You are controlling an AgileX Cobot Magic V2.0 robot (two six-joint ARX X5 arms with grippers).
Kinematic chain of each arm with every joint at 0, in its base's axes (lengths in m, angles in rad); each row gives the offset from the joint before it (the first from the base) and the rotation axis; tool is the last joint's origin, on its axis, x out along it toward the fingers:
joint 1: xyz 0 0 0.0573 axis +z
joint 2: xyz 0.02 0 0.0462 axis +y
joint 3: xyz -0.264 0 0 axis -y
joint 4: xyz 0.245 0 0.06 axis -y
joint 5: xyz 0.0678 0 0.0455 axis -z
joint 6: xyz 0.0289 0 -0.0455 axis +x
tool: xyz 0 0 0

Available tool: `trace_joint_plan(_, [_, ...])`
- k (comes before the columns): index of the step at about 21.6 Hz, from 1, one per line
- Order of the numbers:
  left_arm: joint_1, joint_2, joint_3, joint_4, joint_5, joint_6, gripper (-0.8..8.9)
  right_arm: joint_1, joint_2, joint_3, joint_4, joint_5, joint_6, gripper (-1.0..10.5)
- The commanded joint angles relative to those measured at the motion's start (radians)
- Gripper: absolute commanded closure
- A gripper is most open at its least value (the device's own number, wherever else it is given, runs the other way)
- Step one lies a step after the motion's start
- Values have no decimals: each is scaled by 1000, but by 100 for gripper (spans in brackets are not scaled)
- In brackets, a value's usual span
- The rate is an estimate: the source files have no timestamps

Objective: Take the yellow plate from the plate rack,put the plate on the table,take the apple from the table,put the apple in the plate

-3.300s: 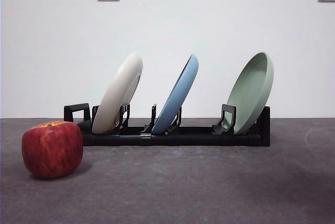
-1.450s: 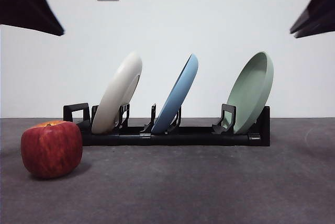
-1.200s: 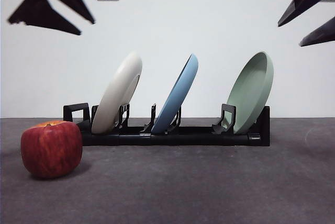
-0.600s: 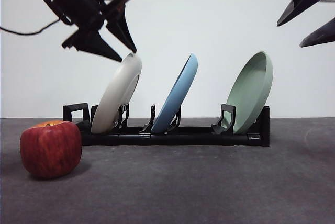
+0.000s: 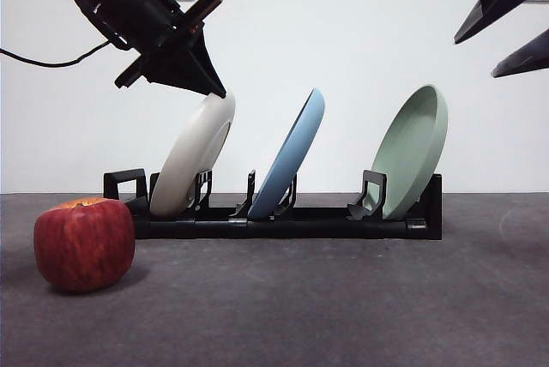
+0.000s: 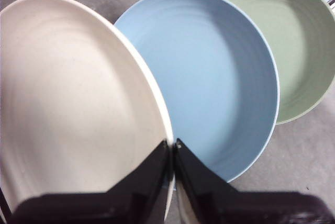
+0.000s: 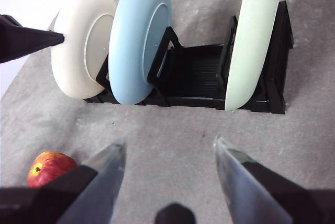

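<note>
The yellow plate (image 5: 193, 161) leans in the left slot of the black plate rack (image 5: 300, 221). My left gripper (image 5: 216, 91) has come across from the left and is shut on the plate's top rim; in the left wrist view the jaws of the left gripper (image 6: 172, 144) pinch the edge of the yellow plate (image 6: 78, 103). The apple (image 5: 84, 243) sits on the table (image 5: 343, 298) in front of the rack's left end. My right gripper (image 7: 168, 141) hangs open high at the right, looking down on the rack (image 7: 199, 77) and the apple (image 7: 49, 167).
A light blue plate (image 5: 292, 157) stands in the rack's middle slot and a sage green plate (image 5: 416, 148) in the right one. The blue plate leans just to the right of the yellow one. A white wall with a socket rises behind the rack.
My left gripper has dropped the last bit onto the yellow plate's top rim and closed on it. The plates and the apple have stayed where they were.
</note>
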Motion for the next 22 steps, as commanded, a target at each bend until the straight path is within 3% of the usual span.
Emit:
trace_joint_plan(1, [3,-24,-2,2,29,14,822,2,2,3,5,2,-8,664])
trace_joint_plan(6, [-19,-141,46,-102,103,21,822,2,2,3,6,2,-8,664])
trace_joint_plan(13, [-150,-397,111,-425,71,209,822,0,2,35,7,2,-8,664])
trace_joint_plan(18, [-426,-435,104,-584,-267,248,822,0,2,142,6,3,-8,664])
trace_joint_plan(22, [-636,-348,61,-554,-455,220,822,0,2,267,5,8,-8,664])
